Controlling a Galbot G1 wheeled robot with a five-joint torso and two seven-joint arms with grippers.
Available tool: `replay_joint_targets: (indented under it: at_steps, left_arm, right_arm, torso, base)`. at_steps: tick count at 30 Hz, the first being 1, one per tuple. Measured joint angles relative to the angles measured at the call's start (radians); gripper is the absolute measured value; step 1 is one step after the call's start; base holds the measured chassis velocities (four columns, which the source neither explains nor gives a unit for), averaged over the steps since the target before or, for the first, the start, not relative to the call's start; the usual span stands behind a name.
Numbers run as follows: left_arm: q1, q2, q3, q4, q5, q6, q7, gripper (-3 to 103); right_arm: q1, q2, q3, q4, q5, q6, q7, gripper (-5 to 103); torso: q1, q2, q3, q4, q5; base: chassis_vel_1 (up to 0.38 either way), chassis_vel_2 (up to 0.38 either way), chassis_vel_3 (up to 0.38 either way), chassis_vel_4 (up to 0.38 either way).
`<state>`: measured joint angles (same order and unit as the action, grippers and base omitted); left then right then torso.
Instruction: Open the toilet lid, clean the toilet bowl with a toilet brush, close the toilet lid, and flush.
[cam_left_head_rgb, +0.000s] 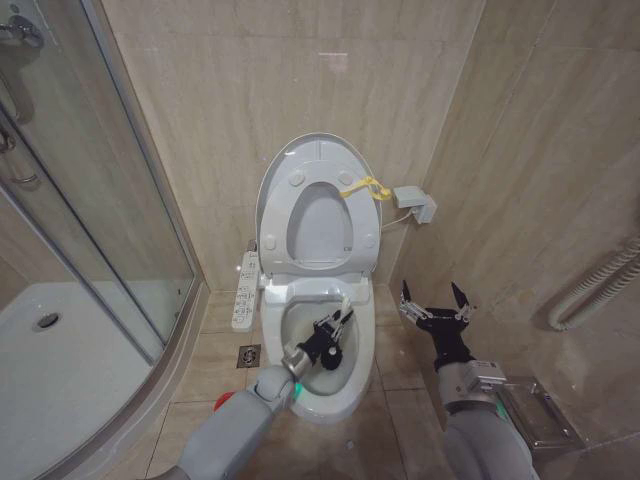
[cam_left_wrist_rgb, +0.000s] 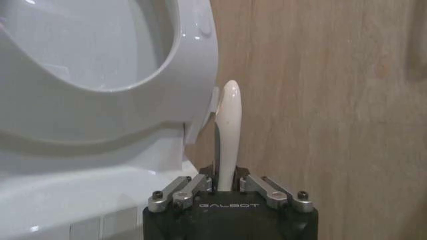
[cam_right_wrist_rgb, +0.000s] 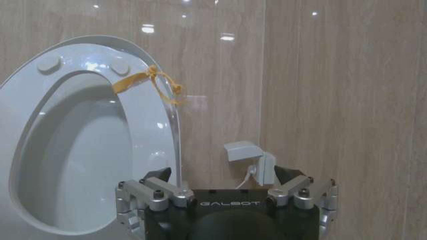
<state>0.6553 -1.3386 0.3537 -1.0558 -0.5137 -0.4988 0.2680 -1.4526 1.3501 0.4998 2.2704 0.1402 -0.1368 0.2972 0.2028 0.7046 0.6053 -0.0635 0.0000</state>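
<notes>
The left gripper (cam_left_head_rgb: 338, 325) clamps the brush (cam_left_wrist_rgb: 229, 125) inside the bowl (cam_left_head_rgb: 360, 375). The right gripper (cam_left_head_rgb: 434, 300), spread, waits beside. A loose grip could drop it.

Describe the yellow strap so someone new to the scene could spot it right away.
Start at the toilet bowl against the tiled back wall; its lid and seat stand raised upright against that wall. The strap is tied at the raised lid's edge on the robot's right, next to a small white wall box. It is a thin knotted loop and the one yellow thing among white fixtures.
</notes>
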Motion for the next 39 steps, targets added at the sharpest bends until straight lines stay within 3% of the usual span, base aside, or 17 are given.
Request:
replay_joint_targets:
  at_steps: [11, 19, 24, 39]
  left_arm:
    - [-0.004, -0.002, 0.014, -0.174, -0.023, 0.055, -0.046, 18]
    - [0.034, 0.011, 0.012, -0.129, -0.007, 0.046, -0.038, 18]
    - [0.046, 0.025, -0.004, -0.092, 0.024, 0.009, -0.033, 18]
    - [0.042, 0.026, -0.008, -0.219, -0.034, 0.046, -0.059, 18]
  right_arm:
    - [0.000, 0.000, 0.000, 0.000, 0.000, 0.000, 0.000, 100]
    - [0.000, 0.000, 0.000, 0.000, 0.000, 0.000, 0.000, 100]
    - [0.000, 0.000, 0.000, 0.000, 0.000, 0.000, 0.000, 100]
    - [0.000, 0.000, 0.000, 0.000, 0.000, 0.000, 0.000, 100]
  torso:
    - [0.000, 0.000, 0.000, -0.0008, 0.0000]
    - [0.000, 0.000, 0.000, -0.0005, -0.0001]
    - [0.000, 0.000, 0.000, -0.0006, -0.0003]
    - [0.000, 0.000, 0.000, -0.0006, 0.0000]
  base:
    - [0.000, 0.000, 0.000, 0.000]
    - [0.000, 0.000, 0.000, 0.000]
    - [0.000, 0.000, 0.000, 0.000]
    - [0.000, 0.000, 0.000, 0.000]
